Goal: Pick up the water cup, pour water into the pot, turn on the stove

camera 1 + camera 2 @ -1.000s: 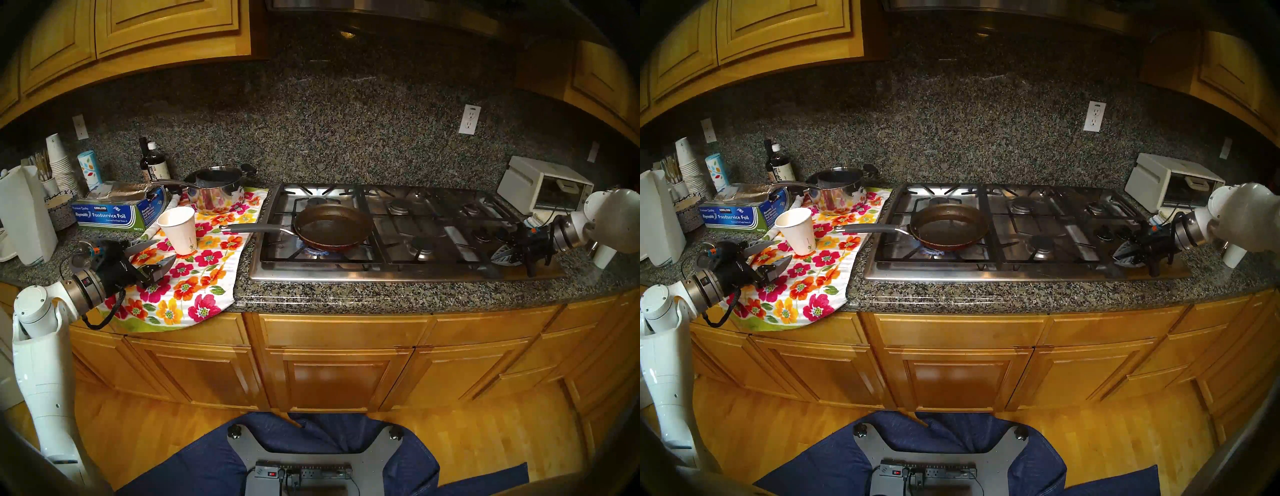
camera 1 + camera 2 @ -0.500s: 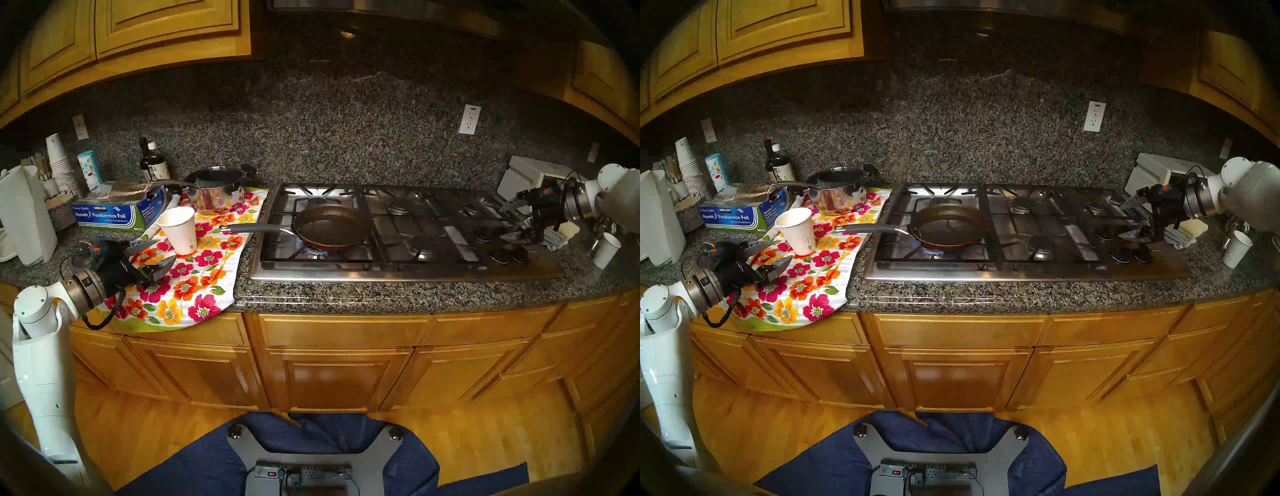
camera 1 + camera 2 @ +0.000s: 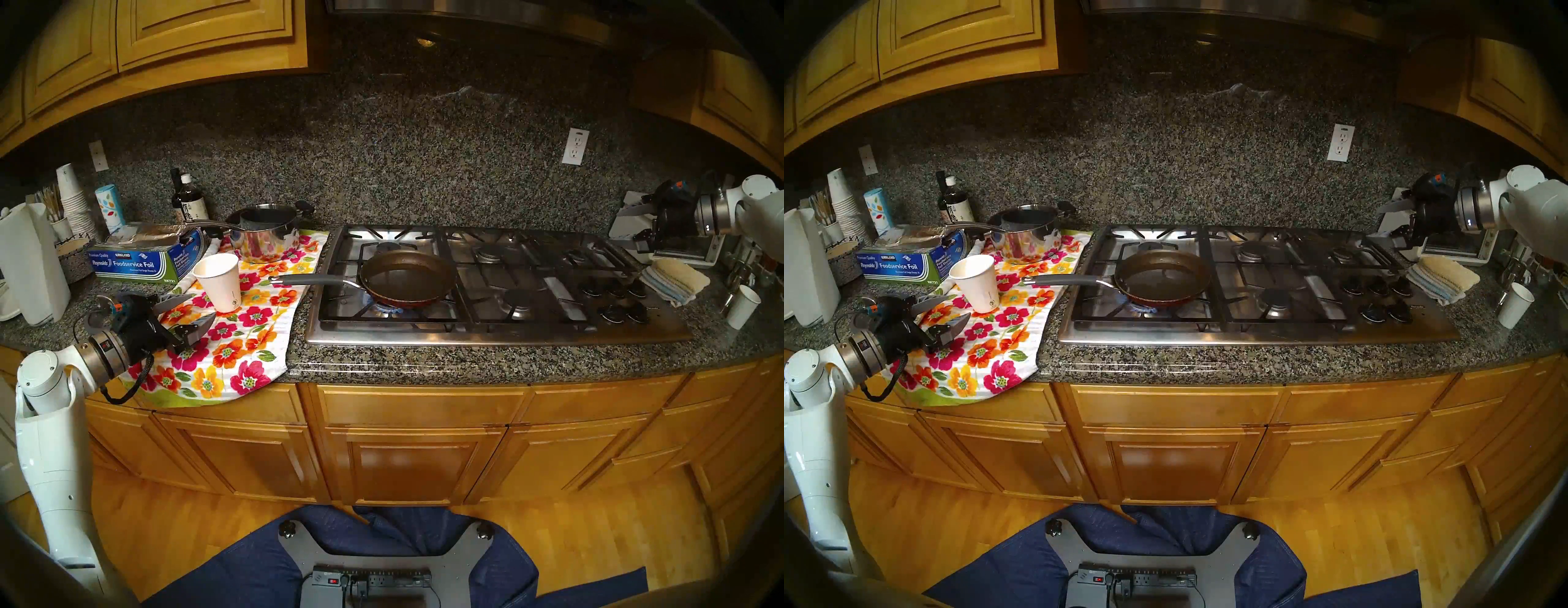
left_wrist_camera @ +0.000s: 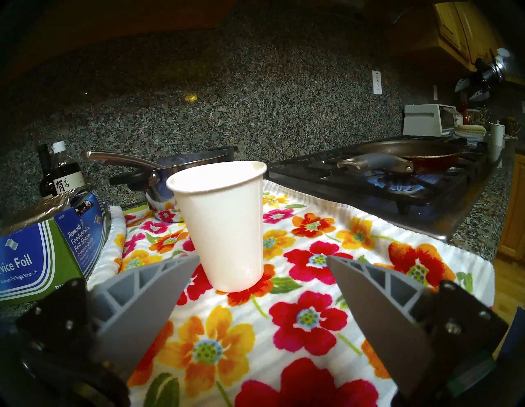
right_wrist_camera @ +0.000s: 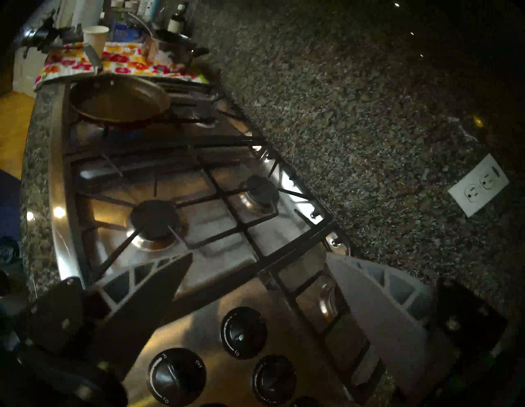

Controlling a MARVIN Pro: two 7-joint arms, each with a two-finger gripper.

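The water cup stands upright on a floral towel left of the stove; it also shows in the left wrist view. My left gripper is open and empty, just front-left of the cup, its tips near the cup's base. The frying pan sits on the stove's front-left burner, over a blue flame. My right gripper is open and empty. It is raised above the stove's right end, up and back from the black knobs.
A steel saucepan and a foil box sit behind the cup. The pan's grey handle reaches over the towel. A toaster oven, folded cloths and a small white cup are right of the stove.
My right gripper has lifted off the knobs and moved up and back to the right, so the knobs now show. The left arm, cup and pan have not moved.
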